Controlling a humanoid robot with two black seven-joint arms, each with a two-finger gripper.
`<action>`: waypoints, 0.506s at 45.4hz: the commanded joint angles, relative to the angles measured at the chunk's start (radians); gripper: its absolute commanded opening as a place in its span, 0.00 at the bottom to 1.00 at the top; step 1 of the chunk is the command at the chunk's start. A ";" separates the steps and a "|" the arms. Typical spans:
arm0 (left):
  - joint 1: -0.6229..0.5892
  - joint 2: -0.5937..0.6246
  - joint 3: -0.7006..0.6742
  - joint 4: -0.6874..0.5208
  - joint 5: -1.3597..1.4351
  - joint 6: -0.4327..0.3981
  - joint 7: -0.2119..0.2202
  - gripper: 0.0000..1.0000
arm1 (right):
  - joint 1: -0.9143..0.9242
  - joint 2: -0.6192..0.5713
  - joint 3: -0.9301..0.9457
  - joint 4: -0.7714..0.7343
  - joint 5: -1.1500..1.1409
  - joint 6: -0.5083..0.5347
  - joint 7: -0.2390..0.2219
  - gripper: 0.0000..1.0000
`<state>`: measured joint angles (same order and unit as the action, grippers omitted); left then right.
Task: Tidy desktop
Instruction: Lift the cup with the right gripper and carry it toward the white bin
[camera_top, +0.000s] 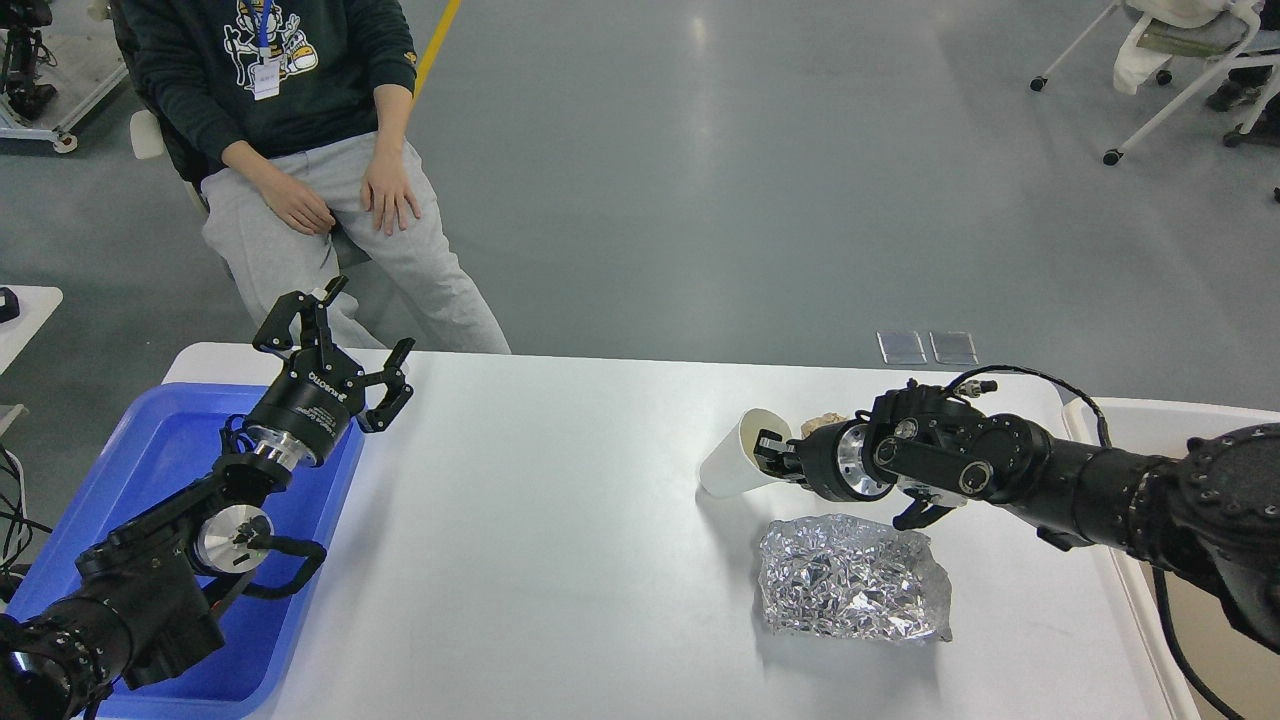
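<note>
The white desktop (560, 540) fills the middle of the head view. A white paper cup (728, 462) sits tilted at its right centre, mouth up and to the right. My right gripper (772, 448) reaches in from the right, with one finger inside the cup's mouth, pinching the rim. A crumpled sheet of silver foil (850, 578) lies just in front of that gripper. A small crumpled brownish scrap (825, 423) shows behind the gripper, partly hidden. My left gripper (345, 345) is open and empty, held above the far right corner of the blue tray (170, 450).
A person in grey trousers (330, 200) sits just beyond the table's far left edge. A beige bin (1190, 620) with a white rim stands against the table's right edge. Wheeled chairs (1180, 60) stand far back right.
</note>
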<state>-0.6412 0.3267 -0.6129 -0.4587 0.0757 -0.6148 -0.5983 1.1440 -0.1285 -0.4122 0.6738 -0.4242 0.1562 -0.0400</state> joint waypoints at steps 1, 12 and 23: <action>0.000 0.000 0.001 0.000 -0.001 0.000 0.000 1.00 | 0.003 -0.014 0.012 0.004 0.015 0.002 0.000 0.00; 0.000 0.000 -0.001 0.000 -0.001 0.000 0.000 1.00 | 0.040 -0.098 0.022 0.070 0.018 0.003 0.000 0.00; 0.000 0.000 -0.001 0.000 -0.001 0.001 0.000 1.00 | 0.146 -0.315 0.042 0.265 0.045 0.016 -0.001 0.00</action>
<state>-0.6413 0.3268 -0.6125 -0.4586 0.0752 -0.6148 -0.5990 1.2053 -0.2748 -0.3832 0.7888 -0.4039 0.1603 -0.0406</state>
